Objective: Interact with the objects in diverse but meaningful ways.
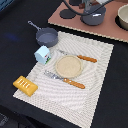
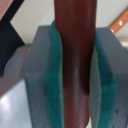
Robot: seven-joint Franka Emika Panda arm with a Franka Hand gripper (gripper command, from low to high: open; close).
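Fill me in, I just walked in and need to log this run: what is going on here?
The gripper is shut on a red-brown sausage, pinched between its green pads, as the wrist view shows. In the exterior view the arm is barely visible at the top edge. On the placemat sit a round plate between a fork and a knife, a pale blue carton and a yellow bread loaf; a grey pan sits just off the placemat, on the black table.
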